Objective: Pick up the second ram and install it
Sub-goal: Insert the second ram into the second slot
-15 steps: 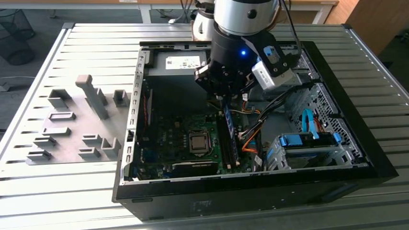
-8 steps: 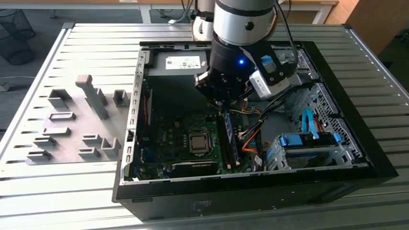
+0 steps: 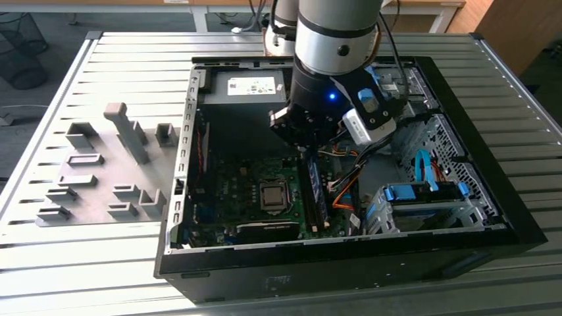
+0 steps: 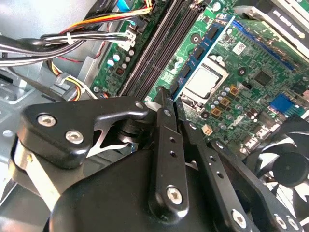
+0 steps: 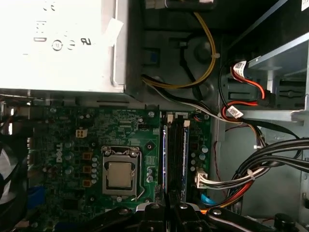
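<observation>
On the left of the exterior view a grey moulded tray of upright blocks (image 3: 97, 172) lies on the slatted grey metal table (image 3: 88, 266). In the middle of the frame stands the open black computer case (image 3: 351, 266), with a silver power supply box (image 3: 250, 83) at its upper edge and a square silver processor socket (image 3: 274, 195) on the green motherboard (image 3: 233, 187).

Just right of the socket stands the second ram (image 3: 316, 194), a long thin blue circuit-board stick with dark chips. It is upright above the slots, its upper end under the black gripper (image 3: 307, 150). The first wrist view shows it (image 5: 165, 154) running lengthwise towards the gripper (image 5: 167, 212). The gripper clamps it.

Further right, orange and yellow cables (image 3: 347, 191) crowd the slots, and chunky bright-blue plastic drive latches (image 3: 422, 191) sit at the right.
</observation>
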`<action>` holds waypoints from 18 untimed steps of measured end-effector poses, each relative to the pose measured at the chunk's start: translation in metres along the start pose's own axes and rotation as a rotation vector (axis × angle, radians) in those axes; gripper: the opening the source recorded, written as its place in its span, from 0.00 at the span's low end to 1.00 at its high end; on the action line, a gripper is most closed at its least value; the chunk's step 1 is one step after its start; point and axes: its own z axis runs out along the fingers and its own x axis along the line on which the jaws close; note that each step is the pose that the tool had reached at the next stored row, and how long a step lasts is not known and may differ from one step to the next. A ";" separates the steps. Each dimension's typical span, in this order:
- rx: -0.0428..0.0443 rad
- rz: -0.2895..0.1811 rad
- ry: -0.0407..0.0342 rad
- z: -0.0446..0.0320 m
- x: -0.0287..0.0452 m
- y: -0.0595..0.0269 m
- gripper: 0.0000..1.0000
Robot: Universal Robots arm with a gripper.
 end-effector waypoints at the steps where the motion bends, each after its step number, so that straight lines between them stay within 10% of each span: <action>1: 0.0000 0.003 0.0001 0.0018 -0.0004 0.0000 0.14; 18: -0.0001 0.008 0.0002 0.0152 -0.0012 0.0003 0.14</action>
